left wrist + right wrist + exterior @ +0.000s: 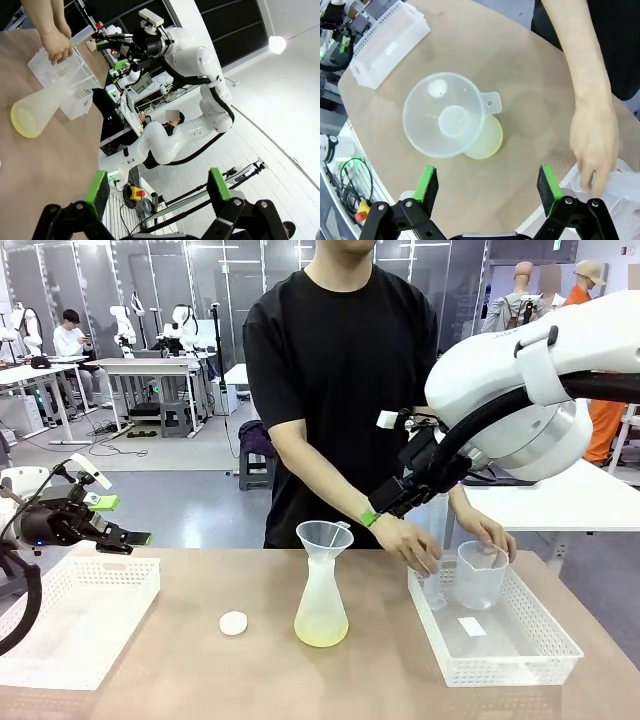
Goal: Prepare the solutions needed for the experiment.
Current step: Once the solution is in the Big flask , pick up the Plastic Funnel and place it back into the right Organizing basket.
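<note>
Near edge: the desk (200,680) is bare along 6 o'clock, from one basket to the other.
Open room: a wide clear strip runs between the left basket and the flask. It is broken by a white disc (233,623) at 9 o'clock of the flask (321,595), with a gap between them.
Sides: the left basket (150,590) sits at 8 o'clock and runs off the picture's left edge. The right basket (500,678) sits at 4 o'clock, close to the desk's right edge.
Counts: two white baskets, one frosted flask, one funnel (324,537), one disc, one clear measuring cup (480,575), and two hands of the person.
Solution: the solution (321,633) is a shallow pale yellow layer in the bottom of the flask. The flask stands upright at the desk's centre with the funnel seated in its neck.
Right basket: the measuring cup stands upright at the far end, and a small white slip (472,627) lies on the floor nearer the robot.
Hands: one hand (415,543) reaches down just left of the cup, and the other hand (490,535) is at its far side.
Left gripper: the left gripper (120,521) hangs at 9 o'clock above the left basket's far rim. It is released, its fingers spread wide, with nothing between them.
Right gripper: the right gripper (487,186) hangs at 1 o'clock of the flask, in front of the person's forearm. It is released and wide open, it grasps nothing, and it looks down on the funnel.
</note>
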Tool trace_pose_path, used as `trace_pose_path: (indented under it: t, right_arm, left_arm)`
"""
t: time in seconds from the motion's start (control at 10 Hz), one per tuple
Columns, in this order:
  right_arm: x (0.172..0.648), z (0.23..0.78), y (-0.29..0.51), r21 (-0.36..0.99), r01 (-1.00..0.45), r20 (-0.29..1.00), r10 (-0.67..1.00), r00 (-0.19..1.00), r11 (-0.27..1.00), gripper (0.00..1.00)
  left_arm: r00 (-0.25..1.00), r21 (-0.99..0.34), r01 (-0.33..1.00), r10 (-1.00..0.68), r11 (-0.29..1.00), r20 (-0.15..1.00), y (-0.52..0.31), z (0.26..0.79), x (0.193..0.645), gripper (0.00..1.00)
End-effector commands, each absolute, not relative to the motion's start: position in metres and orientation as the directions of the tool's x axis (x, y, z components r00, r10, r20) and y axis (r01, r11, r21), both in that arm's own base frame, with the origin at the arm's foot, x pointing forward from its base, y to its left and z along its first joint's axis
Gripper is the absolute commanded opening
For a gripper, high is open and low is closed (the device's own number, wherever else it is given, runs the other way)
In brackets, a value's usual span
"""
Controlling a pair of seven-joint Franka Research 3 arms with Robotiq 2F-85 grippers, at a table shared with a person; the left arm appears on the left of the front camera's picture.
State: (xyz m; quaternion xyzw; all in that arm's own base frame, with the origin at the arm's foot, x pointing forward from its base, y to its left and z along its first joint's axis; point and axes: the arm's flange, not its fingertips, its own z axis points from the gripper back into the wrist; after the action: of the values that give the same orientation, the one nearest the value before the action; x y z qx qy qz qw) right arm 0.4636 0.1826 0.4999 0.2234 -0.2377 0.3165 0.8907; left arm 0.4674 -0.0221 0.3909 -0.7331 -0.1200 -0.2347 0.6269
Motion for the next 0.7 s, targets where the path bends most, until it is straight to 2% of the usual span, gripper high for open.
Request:
trace_pose_path:
  t: [0.0, 0.3, 0.6]
  right_arm:
    - [0.46, 0.512, 0.213, 0.244, -0.58, 0.508, 0.407, 0.759, 0.778, 1.0]
    - [0.47, 0.51, 0.235, 0.252, -0.463, 0.378, 0.354, 0.856, 0.85, 1.0]
    - [0.472, 0.512, 0.24, 0.235, -0.398, 0.31, 0.32, 0.895, 0.887, 1.0]
  left_arm:
    - [0.86, -0.861, 0.473, -0.116, -0.187, 0.498, -0.022, 0.392, 0.468, 1.0]
    - [0.86, -0.861, 0.473, -0.116, -0.187, 0.498, -0.022, 0.392, 0.468, 1.0]
    - [0.86, -0.861, 0.473, -0.116, -0.187, 0.498, -0.022, 0.392, 0.468, 1.0]
